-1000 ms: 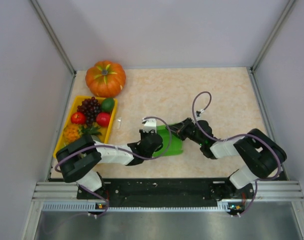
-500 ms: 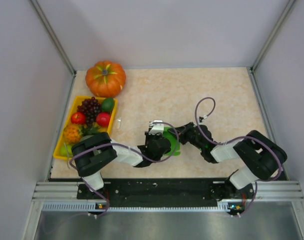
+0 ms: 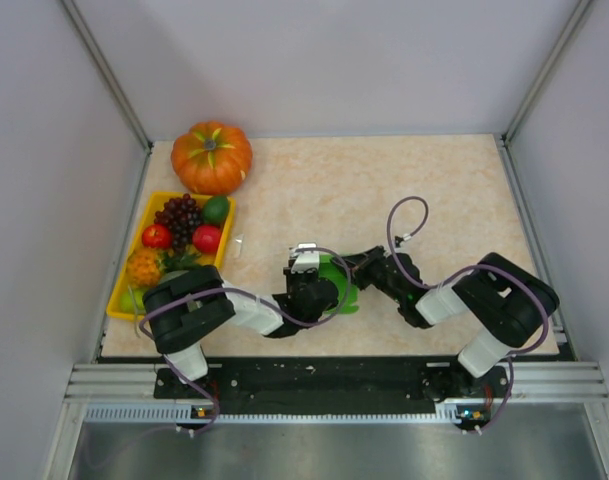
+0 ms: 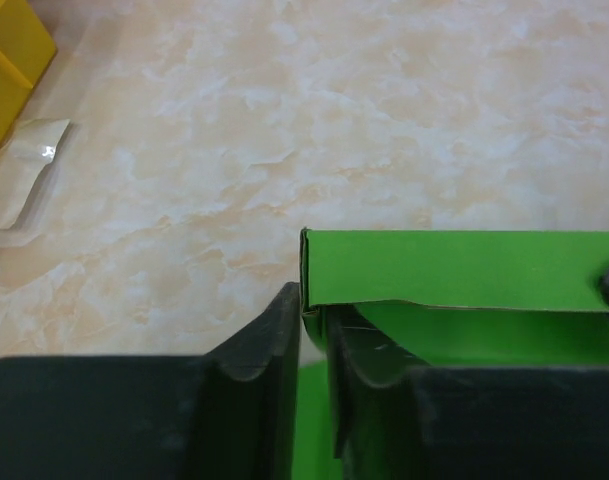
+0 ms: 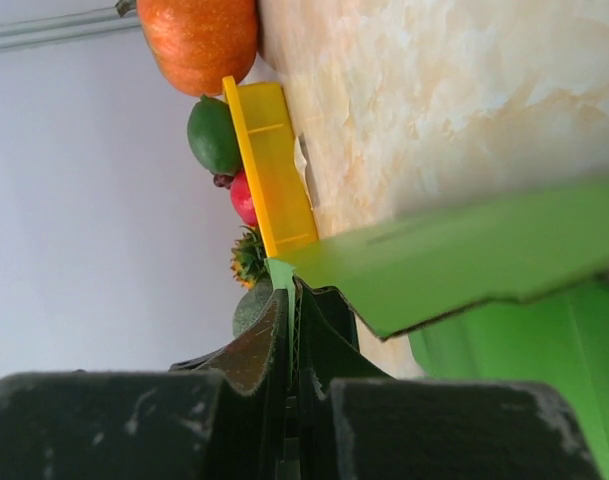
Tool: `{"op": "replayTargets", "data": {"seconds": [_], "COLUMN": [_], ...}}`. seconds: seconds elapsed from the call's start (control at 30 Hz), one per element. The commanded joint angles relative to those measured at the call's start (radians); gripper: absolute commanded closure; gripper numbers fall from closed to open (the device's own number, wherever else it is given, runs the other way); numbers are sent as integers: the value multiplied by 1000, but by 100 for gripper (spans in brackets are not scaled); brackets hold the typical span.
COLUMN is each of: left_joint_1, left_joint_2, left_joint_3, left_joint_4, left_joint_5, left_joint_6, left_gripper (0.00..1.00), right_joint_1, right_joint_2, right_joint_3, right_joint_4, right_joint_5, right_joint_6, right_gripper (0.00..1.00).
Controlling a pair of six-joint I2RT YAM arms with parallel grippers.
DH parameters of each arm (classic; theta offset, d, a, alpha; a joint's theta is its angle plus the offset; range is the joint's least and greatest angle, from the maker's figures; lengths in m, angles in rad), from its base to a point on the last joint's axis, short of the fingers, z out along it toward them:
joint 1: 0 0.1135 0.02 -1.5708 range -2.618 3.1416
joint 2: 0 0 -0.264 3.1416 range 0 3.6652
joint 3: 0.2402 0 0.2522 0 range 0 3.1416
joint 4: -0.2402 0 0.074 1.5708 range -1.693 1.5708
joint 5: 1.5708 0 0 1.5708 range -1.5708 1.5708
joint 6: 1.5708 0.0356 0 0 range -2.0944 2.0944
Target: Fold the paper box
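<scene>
Far left of tabletop (image 3: 454, 190), back corner: orange pumpkin (image 3: 212, 157). Just in front of it: yellow tray (image 3: 226, 240) of mixed fruit. Just right of the tray: small pale scrap (image 3: 239, 246), flat on the surface. Centre front: paper box (image 3: 342, 285), bright green, partly folded up off the flat, well apart from pumpkin and tray, set between the two arms. At the box's left side: left end effector (image 4: 314, 335), closed to a narrow slit and clamped on a thin upright green edge. From the left wrist view: one green panel standing crosswise just beyond the fingertips, its left corner directly above the slit, a darker fold tucked beneath. At the box's right side: right end effector (image 5: 290, 315), likewise pinched almost shut, gripping a pointed corner of the green card. From the right wrist view: a long panel running off to the right of the grip, another green face below it. Overhead: both end effectors touching the box from opposite sides and covering most of it, only a small green patch visible between them.
</scene>
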Motion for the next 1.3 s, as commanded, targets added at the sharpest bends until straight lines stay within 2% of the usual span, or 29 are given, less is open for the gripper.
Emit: {"op": "replayTargets", "data": {"seconds": [0.0,0.1,0.13,0.3,0.47,0.57,0.6,0.67,0.7,0.83,0.93,0.97,1.03,1.07,1.13,1.17,1.2,1.27], "left_joint_1": [3,7,7,15,15,20,21,21,21,23,23,24,47,70,195,313,364,458], "left_joint_2": [-46,-61,-61,-12,35,40,17,-27,-84,-265,-444,-493,-631,-671,-762,-794,-804,-802], "left_joint_3": [-55,-74,-77,-40,-8,-3,-17,-45,-87,-193,-267,-273,-292,-289,-261,-252,-250,-229], "left_joint_4": [94,145,148,131,99,92,91,76,79,48,2,-80,-139,-244,-343,-393,-395,-395], "left_joint_5": [112,135,136,91,5,75,110,217,253,460,599,627,728,768,912,983,1126,1222], "left_joint_6": [90,127,131,158,103,99,99,75,75,89,72,41,14,-15,-107,-129,-146,-172], "left_gripper": [73,68,69,100,100,100,95,66,48,29,24,24,23,23,23,23,22,19], "right_joint_1": [20,20,20,20,30,30,29,29,29,27,26,26,24,26,24,24,24,24], "right_joint_2": [16,21,27,32,35,39,41,50,67,101,115,110,96,83,72,66,66,67], "right_joint_3": [-10,-7,-3,-5,-14,-16,-16,0,4,26,32,33,38,41,44,44,46,52], "right_joint_4": [20,28,32,49,51,55,54,54,74,124,149,143,108,94,65,57,54,40], "right_joint_5": [-27,-34,-40,-41,-23,-23,-23,-37,-43,-57,-60,-61,-60,-63,-64,-66,-67,-75], "right_joint_6": [-24,-24,-22,-13,-1,-6,-18,-35,-45,-87,-110,-119,-137,-147,-171,-188,-197,-214], "right_gripper": [100,100,100,100,100,100,100,100,100,100,100,100,100,100,100,100,100,100]}}
